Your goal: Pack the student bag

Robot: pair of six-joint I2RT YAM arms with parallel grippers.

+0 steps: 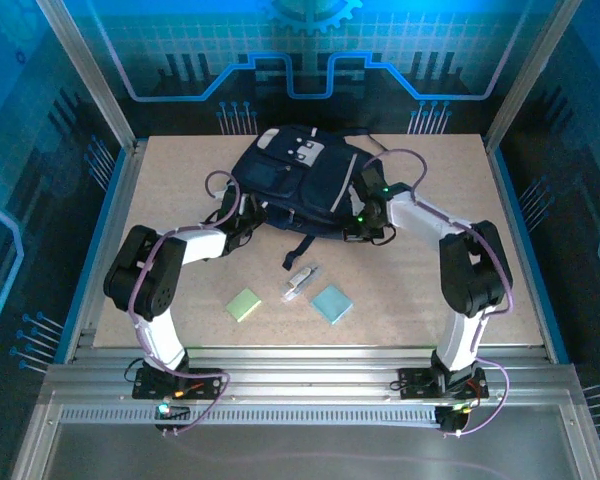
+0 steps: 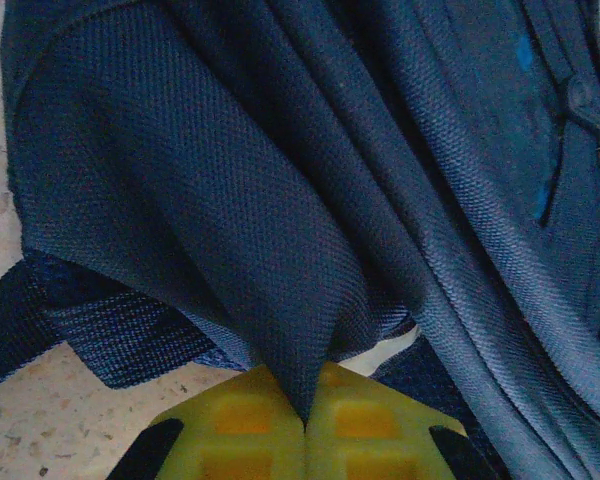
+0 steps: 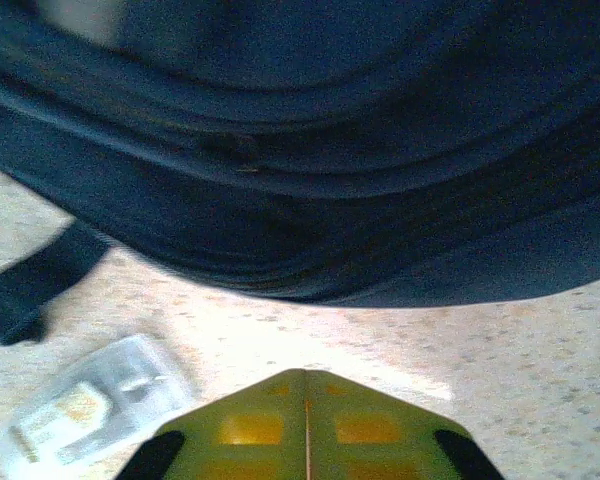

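Observation:
The student bag (image 1: 298,178), a dark navy backpack with pale patches near its top, lies flat at the far middle of the table. My left gripper (image 1: 244,216) is at the bag's near-left edge. In the left wrist view its yellow fingers (image 2: 242,420) are shut on a pinched fold of the navy fabric (image 2: 230,200), which rises in a peak from between them. My right gripper (image 1: 366,224) is at the bag's near-right edge. Its jaws (image 3: 305,385) are pressed together with nothing in them, just short of the bag's rim (image 3: 330,150).
A clear plastic packet (image 1: 300,284) lies on the table below the bag, also low left in the right wrist view (image 3: 90,415). A green pad (image 1: 245,304) and a light blue pad (image 1: 331,303) lie nearer the arms. A black strap (image 1: 298,250) trails from the bag.

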